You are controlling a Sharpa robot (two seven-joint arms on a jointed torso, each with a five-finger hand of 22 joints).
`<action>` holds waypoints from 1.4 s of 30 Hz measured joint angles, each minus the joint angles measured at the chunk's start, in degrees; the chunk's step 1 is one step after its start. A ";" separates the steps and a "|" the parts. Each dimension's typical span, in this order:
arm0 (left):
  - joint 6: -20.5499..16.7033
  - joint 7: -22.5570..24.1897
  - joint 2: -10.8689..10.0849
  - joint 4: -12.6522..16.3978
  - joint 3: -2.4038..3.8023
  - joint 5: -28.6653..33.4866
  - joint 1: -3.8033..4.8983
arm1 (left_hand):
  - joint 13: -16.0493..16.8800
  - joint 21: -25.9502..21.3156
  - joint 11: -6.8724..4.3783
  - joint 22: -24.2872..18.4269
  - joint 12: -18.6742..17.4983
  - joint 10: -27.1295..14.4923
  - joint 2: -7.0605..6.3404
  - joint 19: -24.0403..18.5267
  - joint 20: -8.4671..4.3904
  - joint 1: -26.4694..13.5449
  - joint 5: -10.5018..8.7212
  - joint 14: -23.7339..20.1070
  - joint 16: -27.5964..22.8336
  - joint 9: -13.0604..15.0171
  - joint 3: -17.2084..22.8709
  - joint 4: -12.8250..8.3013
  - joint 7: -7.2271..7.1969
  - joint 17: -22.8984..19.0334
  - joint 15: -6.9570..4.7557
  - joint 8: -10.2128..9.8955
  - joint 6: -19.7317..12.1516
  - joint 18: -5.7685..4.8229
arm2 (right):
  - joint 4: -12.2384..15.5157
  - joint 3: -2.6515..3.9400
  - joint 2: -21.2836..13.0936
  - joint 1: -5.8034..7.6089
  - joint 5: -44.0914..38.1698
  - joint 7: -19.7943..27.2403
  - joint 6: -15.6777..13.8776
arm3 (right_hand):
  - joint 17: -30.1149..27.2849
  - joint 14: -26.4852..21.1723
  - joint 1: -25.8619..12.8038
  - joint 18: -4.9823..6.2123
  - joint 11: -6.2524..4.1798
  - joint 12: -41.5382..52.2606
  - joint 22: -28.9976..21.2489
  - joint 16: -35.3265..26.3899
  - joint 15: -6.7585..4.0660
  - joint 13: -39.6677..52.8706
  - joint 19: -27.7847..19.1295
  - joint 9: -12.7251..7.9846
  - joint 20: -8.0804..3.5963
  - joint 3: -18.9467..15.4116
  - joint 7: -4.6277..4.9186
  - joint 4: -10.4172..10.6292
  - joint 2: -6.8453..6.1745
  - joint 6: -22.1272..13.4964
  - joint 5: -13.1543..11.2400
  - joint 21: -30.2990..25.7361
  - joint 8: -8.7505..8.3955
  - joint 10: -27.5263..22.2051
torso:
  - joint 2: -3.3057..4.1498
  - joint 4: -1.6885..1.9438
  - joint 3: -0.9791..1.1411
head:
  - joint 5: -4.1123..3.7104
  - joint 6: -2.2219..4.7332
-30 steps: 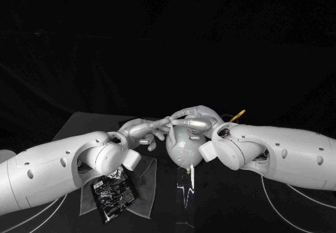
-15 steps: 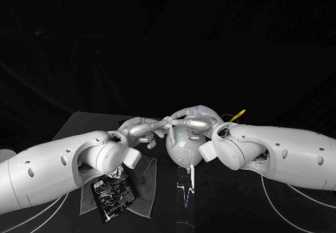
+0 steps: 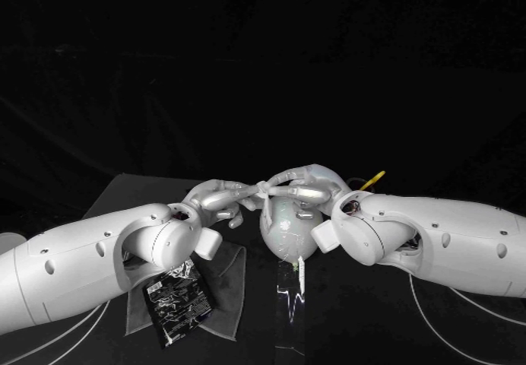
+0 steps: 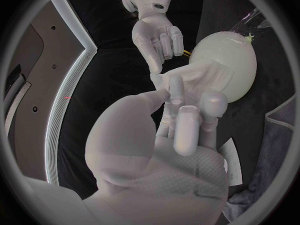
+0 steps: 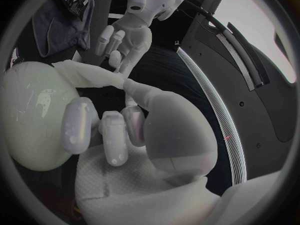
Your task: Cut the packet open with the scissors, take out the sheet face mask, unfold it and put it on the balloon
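Sheet face mask (image 4: 201, 79) corner has risen slightly over the balloon (image 3: 283, 224) with my left hand (image 3: 220, 199) pinching it, my right hand (image 3: 298, 186) pinching it too, so I'm draping, next I'd judge pulling it smooth, packet (image 3: 175, 300) discarded on the cloth (image 3: 228, 304).

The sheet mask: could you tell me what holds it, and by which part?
The left hand and right hand both pinch the sheet mask by its loose edge, beside the balloon.
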 measured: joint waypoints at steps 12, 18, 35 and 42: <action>0.09 0.79 0.04 0.28 0.00 0.21 0.00 | -0.36 0.69 -0.20 1.26 -0.65 1.03 -0.90 0.69 -0.27 -0.33 0.00 0.19 0.15 0.01 0.48 0.02 -0.10 0.41 -0.19 0.37 0.71 0.00 | -0.36 0.00 0.08 0.00 -0.13 -0.14 -0.03 | 0.04 0.00 0.00 0.00 0.01 0.00 -0.02 0.00 0.00 0.00 0.00 0.00 0.00 0.00 -0.13 0.00 0.00 0.04 0.17 0.00 0.00 -0.01 | 0.00 -0.03 0.01 | 0.03 0.16; 0.15 0.97 0.09 0.31 0.00 0.21 0.00 | -0.45 1.06 -0.19 1.57 -0.92 1.43 -1.52 0.69 -0.28 -0.28 0.00 0.20 0.21 0.01 0.71 0.10 -0.07 0.53 -0.18 0.38 0.91 0.00 | -0.26 0.00 0.07 0.00 -0.21 -0.22 -0.02 | 0.05 0.00 0.00 0.00 0.01 -0.01 -0.05 -0.01 0.00 0.02 0.00 0.00 0.00 0.00 -0.19 0.00 0.00 -0.01 0.16 0.00 -0.04 -0.01 | 0.00 -0.03 0.01 | -0.01 0.19; 0.10 1.11 0.34 0.44 0.00 -0.92 0.00 | -0.46 2.39 -0.09 3.26 -0.92 2.15 -3.41 1.60 -0.37 -1.00 0.00 -0.01 0.49 0.01 3.63 -1.41 -0.11 1.22 -0.38 0.65 1.36 0.00 | 0.29 0.00 -0.55 0.02 -1.72 -0.28 -0.04 | 0.00 0.00 -1.46 0.20 0.53 -1.29 0.00 -0.24 0.00 0.00 -0.41 0.55 0.00 0.17 0.58 -0.17 -0.50 -1.83 0.16 -1.48 -0.20 -0.58 | -0.01 -0.05 0.01 | 0.14 0.29; 0.00 1.11 0.39 0.49 0.00 -1.53 0.00 | -0.23 2.62 -0.29 3.58 -0.92 2.35 -3.71 1.80 -0.58 -1.30 0.44 0.20 0.49 0.01 4.37 -1.65 -0.15 1.23 -0.58 0.65 1.78 0.00 | 0.49 -0.01 -0.86 0.04 -2.91 -0.64 0.22 | 0.00 0.00 -4.51 0.97 2.16 -5.00 0.00 -0.68 0.81 -0.01 -2.15 -0.52 0.92 -2.05 2.14 0.95 -1.13 -5.41 0.25 -4.75 -2.61 -3.36 | -0.01 -0.06 0.01 | 0.15 0.21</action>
